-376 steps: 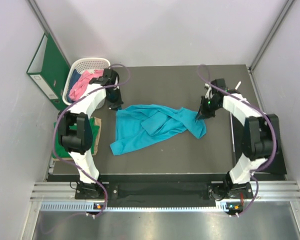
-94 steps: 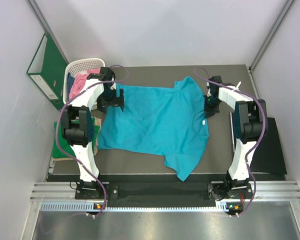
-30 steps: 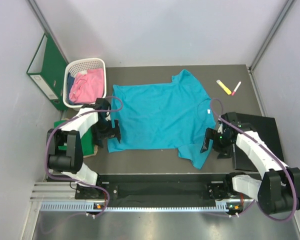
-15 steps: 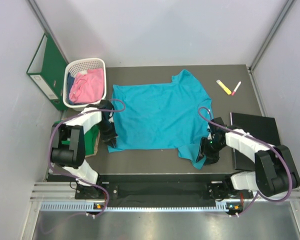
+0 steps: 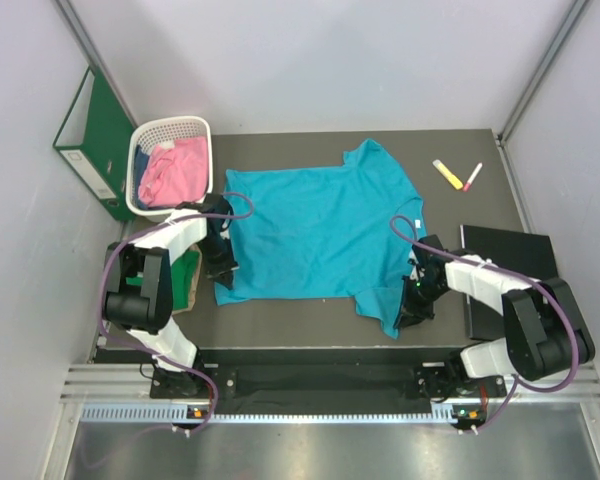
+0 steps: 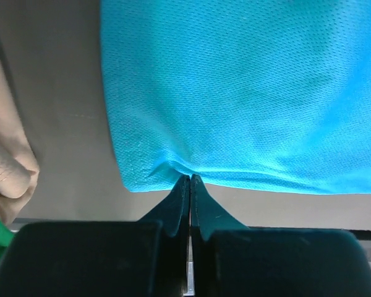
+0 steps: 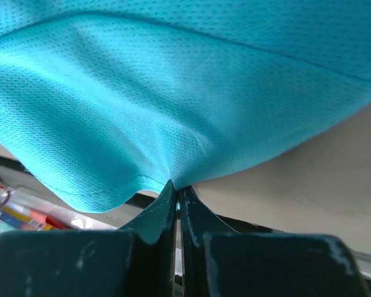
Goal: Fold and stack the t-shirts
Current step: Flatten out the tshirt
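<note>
teal-blue t-shirt [image 5: 315, 235] spread flat on the dark table [image 5: 280, 150], collar to the right, hem to the left. white basket [image 5: 172, 121] at the far left holds a pink t-shirt [image 5: 165, 178]. left gripper [image 6: 190, 179], fingers pressed together, pinches the hem by its near-left corner. right gripper [image 7: 177, 185] likewise pinches the near sleeve's edge. yellow marker [image 5: 447, 173] and pink marker [image 5: 473, 176] lie far right, apart from the cloth.

No text, number or brand can be read in any of the views. A pale label frame is seen on the spine of the rigid green ring binder [image 5: 88, 155], but its writing is too small to be made out. The teal-blue cloth t-shirt [image 5: 320, 230] is seen plain.
</note>
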